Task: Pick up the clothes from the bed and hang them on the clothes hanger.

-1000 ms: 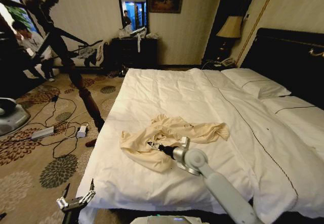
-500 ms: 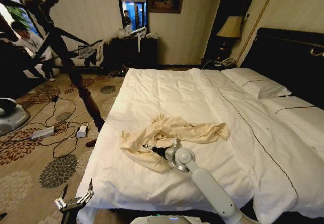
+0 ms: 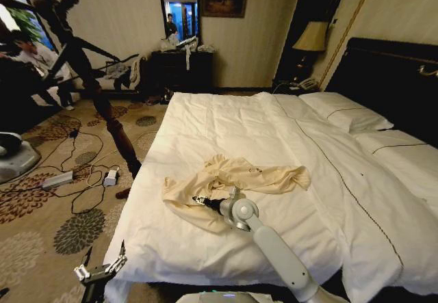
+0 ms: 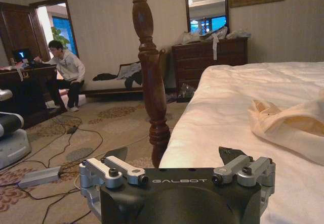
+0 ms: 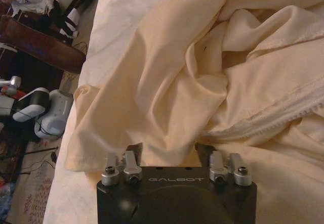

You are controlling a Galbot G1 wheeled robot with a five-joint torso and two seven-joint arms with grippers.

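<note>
Head view: the left gripper (image 3: 100, 270) hangs off the bed's (image 3: 274, 139) near left corner, fingers spread. The shirt (image 3: 233, 180) lies crumpled near the bed's near left edge, long axis across the bed. The right gripper (image 3: 199, 200), fingers spread, rests on its near part.

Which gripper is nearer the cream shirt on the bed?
Right. The right gripper is open right over the cream shirt; the left gripper hangs open off the bed's corner.
</note>
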